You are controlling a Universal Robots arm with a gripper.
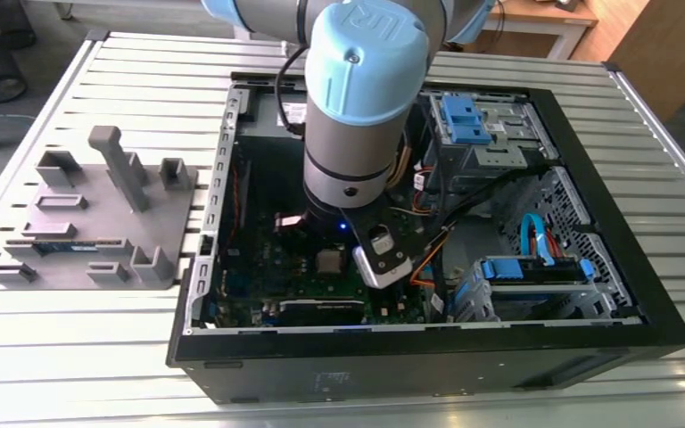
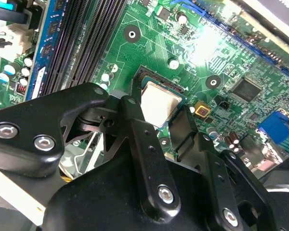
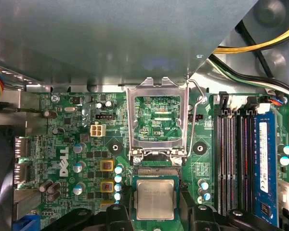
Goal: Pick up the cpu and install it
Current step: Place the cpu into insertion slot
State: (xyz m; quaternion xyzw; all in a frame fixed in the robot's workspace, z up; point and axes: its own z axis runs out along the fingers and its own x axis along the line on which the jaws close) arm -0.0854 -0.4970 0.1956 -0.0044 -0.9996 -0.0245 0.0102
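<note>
Cpu (image 3: 155, 199) held just over the green motherboard (image 3: 77, 144)
Square, shiny silver-grey top, thin darker rim; jaws closed on its sides. In the exterior view it lies at the arm's (image 1: 349, 134) 6 o'clock.

The exterior view looks steeply down from above at the worktop (image 1: 57, 357) and the open computer case (image 1: 438, 370). Both wrist views sit close over the motherboard (image 2: 149, 29) (image 3: 67, 139), the second apparently tilted; both share the cpu (image 2: 159, 103) (image 3: 155, 199) and its surroundings.

Black gripper (image 2: 155, 111) holding silver cpu (image 2: 160, 98), green motherboard (image 2: 231, 57) beneath, dark memory slots (image 2: 82, 38) near
</note>
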